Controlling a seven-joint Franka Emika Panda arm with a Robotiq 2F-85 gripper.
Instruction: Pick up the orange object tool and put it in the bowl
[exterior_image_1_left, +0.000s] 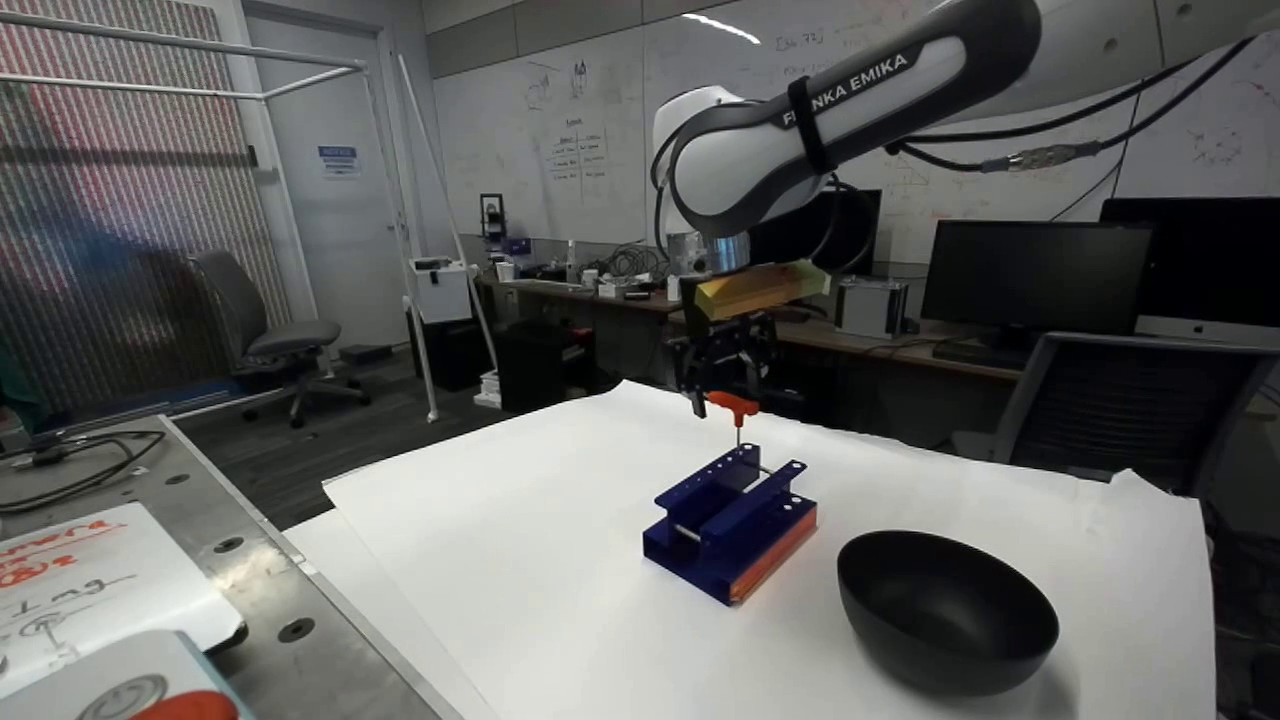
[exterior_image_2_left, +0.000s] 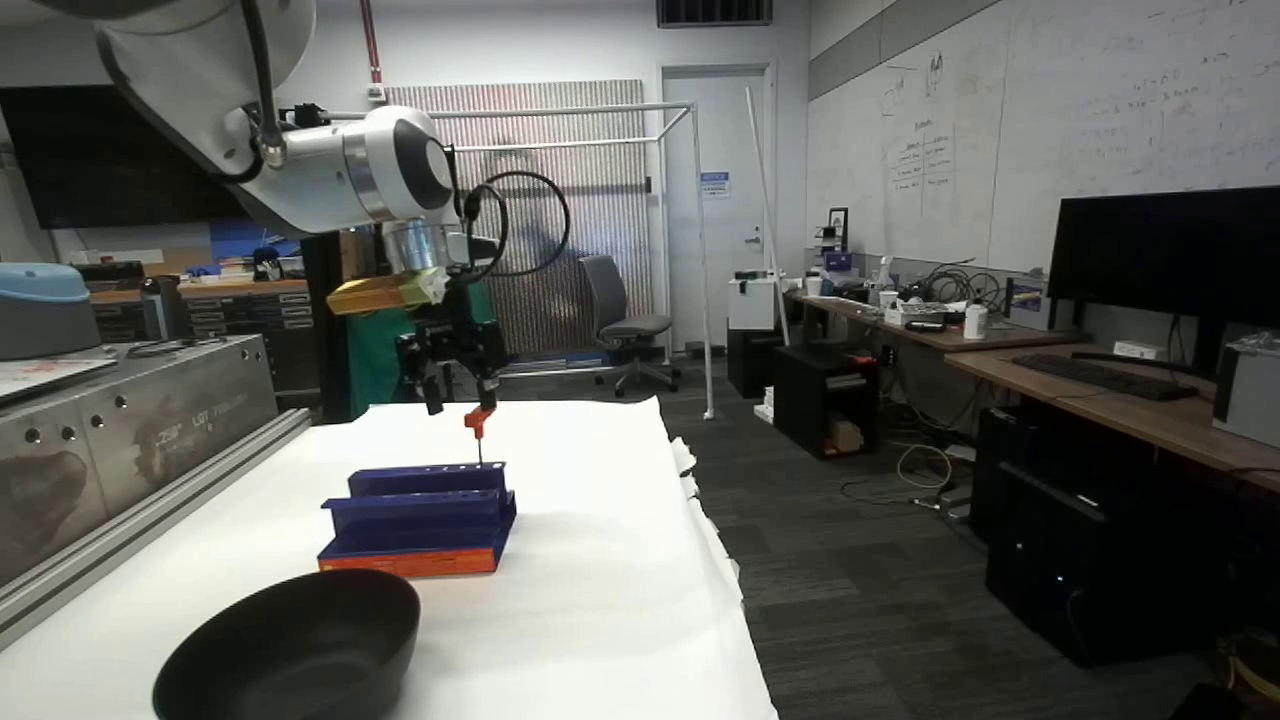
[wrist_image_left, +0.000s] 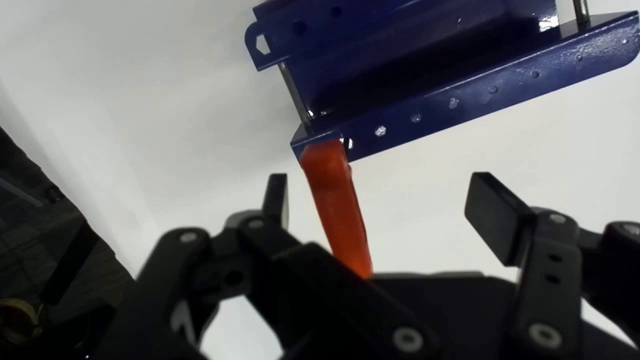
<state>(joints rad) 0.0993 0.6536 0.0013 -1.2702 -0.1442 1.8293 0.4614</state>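
White-covered desk (exterior_image_1_left: 540, 540) in a workroom: tool (wrist_image_left: 385, 207) spread wide, orange T-handle (exterior_image_1_left: 735, 403) upright at blue rack (exterior_image_1_left: 750, 508)

Beyond the desk, both exterior views show a whiteboard (exterior_image_1_left: 610, 90), a grey door (exterior_image_1_left: 350, 230) bearing a blue notice (exterior_image_1_left: 340, 160), and an office chair (exterior_image_1_left: 290, 335); a black computer tower (exterior_image_2_left: 1100, 560) on the floor shows in an exterior view.

Seen from the wrist, the tool's two fingers (wrist_image_left: 497, 217) stand far apart, white surface visible in the gap. The orange T-handle lies between them in that picture, nearer one finger, one end hidden behind the tool itself. Both exterior views bring fingers and handle so close that I cannot tell whether they touch.

Only the exterior views give the thin metal shaft (exterior_image_1_left: 739, 436) below the handle, dropping straight to the end of the rack; whether it sits in a hole is too small to tell. The wrist view looks down on the holes (wrist_image_left: 380, 131) along a rail (wrist_image_left: 435, 112). An orange side (exterior_image_1_left: 775, 558) of the rack's base appears from outside alone, facing the black bowl (exterior_image_1_left: 945, 605).

That bowl, present in both exterior views, rests on the desk near the rack, apart from it and from the orange T-handle.
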